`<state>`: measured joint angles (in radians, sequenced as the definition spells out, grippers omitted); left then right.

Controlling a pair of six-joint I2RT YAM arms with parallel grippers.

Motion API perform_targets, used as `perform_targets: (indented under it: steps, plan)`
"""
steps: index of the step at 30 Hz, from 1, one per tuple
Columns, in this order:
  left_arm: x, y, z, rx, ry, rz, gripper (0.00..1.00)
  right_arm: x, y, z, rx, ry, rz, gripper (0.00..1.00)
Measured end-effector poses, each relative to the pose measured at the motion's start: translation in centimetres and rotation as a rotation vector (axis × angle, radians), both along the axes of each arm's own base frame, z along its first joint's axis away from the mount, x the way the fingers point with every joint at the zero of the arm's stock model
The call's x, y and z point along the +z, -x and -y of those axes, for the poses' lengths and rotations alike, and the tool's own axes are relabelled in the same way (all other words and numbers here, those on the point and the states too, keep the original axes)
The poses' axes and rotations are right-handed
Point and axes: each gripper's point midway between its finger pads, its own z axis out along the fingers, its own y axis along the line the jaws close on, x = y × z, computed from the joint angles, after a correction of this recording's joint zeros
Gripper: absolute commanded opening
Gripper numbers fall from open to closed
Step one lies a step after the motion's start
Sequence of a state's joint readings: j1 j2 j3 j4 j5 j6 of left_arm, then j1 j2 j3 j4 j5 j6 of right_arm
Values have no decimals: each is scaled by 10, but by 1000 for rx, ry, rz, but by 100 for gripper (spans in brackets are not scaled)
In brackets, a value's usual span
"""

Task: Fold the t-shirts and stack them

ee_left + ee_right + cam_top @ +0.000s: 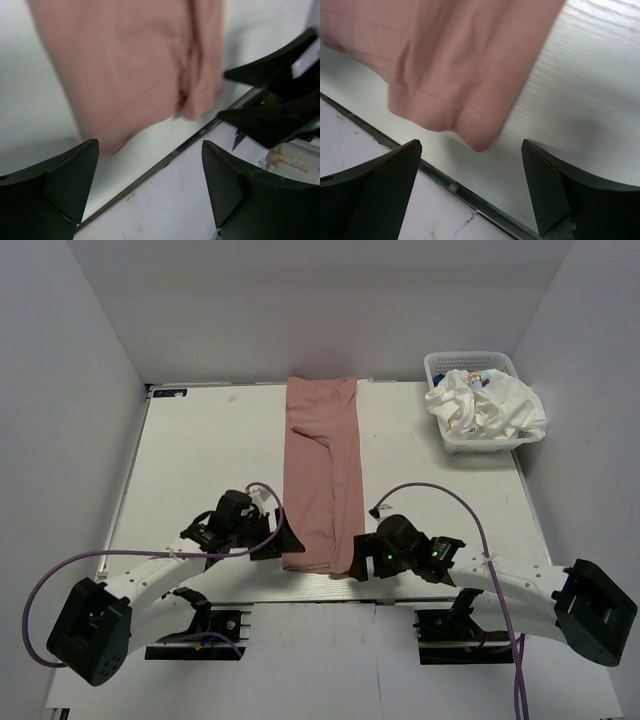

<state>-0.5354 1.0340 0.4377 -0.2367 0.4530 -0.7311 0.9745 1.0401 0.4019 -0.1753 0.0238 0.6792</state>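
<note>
A white plastic basket (483, 446) with slotted walls is seen at the upper right of the top view. A crumpled white t-shirt (495, 405) is heaped in it and spills over the rim, with a small coloured print showing near its top. The dusty pink t-shirt (320, 475) is laid outside the basket, at the centre of the white surface (210, 450). It is folded into a long narrow strip that runs from the upper edge of the surface down toward the arms. Its cloth is soft and matte, marked by a shallow lengthwise crease and finished with a stitched hem at the lower end. The left gripper (284, 540) is placed just beside the strip's lower left corner, and the right gripper (358, 562) just beside its lower right corner. In both wrist views the black wedge-shaped jaws are held wide apart, released, with nothing gripped, and the blurred pink hem is seen just beyond their tips.
</note>
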Motion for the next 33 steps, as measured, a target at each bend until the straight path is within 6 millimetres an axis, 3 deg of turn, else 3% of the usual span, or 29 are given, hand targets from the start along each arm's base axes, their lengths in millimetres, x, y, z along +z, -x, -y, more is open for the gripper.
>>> perform_targets:
  steps: [3, 6, 9, 10, 12, 13, 14, 17, 25, 29, 33]
  plan:
    - [-38, 29, -8, -18, -55, -135, 84, -1, -1, -9, 14, -21, -7, 83]
    - [-41, 38, -2, -45, -45, -179, 76, -1, -4, -18, 16, -38, -15, 80]
    - [-46, 38, 0, -51, -56, -194, 52, -3, -7, -22, 5, -29, -26, 65]
    - [-49, 37, 0, -49, -67, -201, 38, -4, -8, -22, -2, -22, -29, 55]
    - [-56, 38, -2, -46, -94, -214, 24, -8, -8, -20, -13, -2, -38, 48]
    - [-59, 38, -3, -44, -108, -221, 19, -9, -9, -18, -23, 4, -41, 35]
    - [-61, 38, -4, -46, -119, -220, 1, -10, -9, -16, -31, 15, -43, 27]
    - [-59, 30, -3, -39, -137, -187, 0, -15, -9, -8, -56, 49, -52, 0]
    - [-30, 1, 11, -53, -110, -64, 0, 0, -21, -5, -92, 34, 24, 0]
    - [-12, -20, 17, -32, -102, -6, 0, 26, -45, -13, -134, 13, 125, 0]
    - [1, -50, 24, 29, -117, 41, 0, 61, -87, -23, -237, 12, 240, 0]
